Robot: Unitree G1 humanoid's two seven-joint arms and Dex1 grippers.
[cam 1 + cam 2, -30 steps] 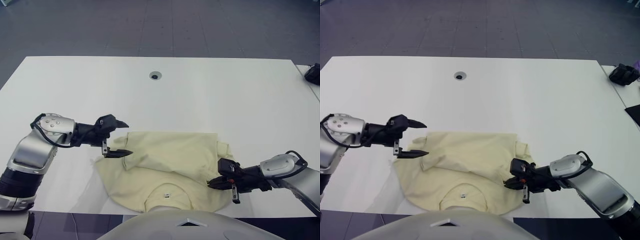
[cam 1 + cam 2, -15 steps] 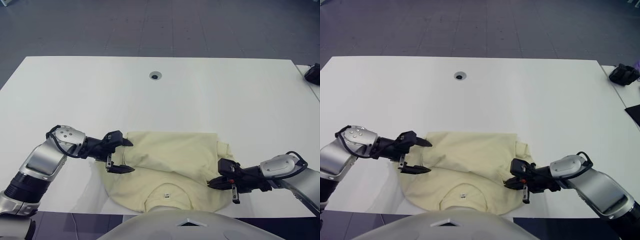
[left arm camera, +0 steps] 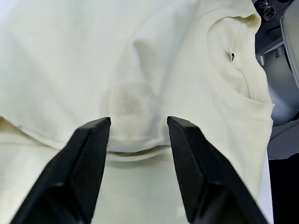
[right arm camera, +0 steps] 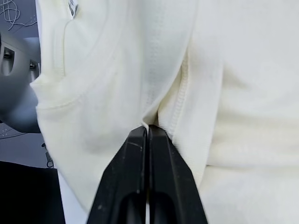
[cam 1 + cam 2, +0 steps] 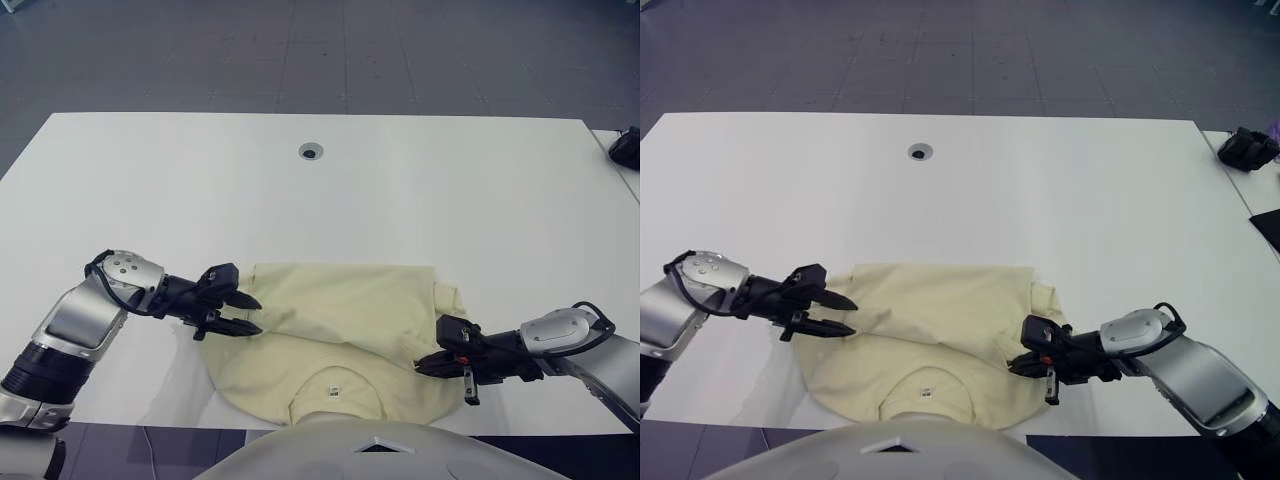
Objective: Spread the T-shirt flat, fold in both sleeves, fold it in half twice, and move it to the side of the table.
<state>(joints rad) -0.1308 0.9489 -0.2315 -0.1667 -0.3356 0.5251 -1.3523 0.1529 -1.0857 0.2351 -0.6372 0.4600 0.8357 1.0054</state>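
Light falls evenly from above, bright and diffuse. The white desk (image 5: pixel 450 180) glares almost featureless across its middle, while the floor (image 5: pixel 300 50) beyond it at 12 o'clock is dim and grey. Shadows are soft: the T-shirt (image 5: pixel 340 310) carries only pale shading along its folds, and a faint grey fringe lies on the desk at its 8 o'clock edge. From my left wrist the cloth washes out toward white, and on my left hand (image 3: pixel 138 120) the fingers (image 3: pixel 84 168) read as flat black. On my right hand (image 4: pixel 147 128) a thin sheen runs along the fingers (image 4: pixel 133 177), and the seam ridges cast fine shadows. The desk's edges run straight to the corners.
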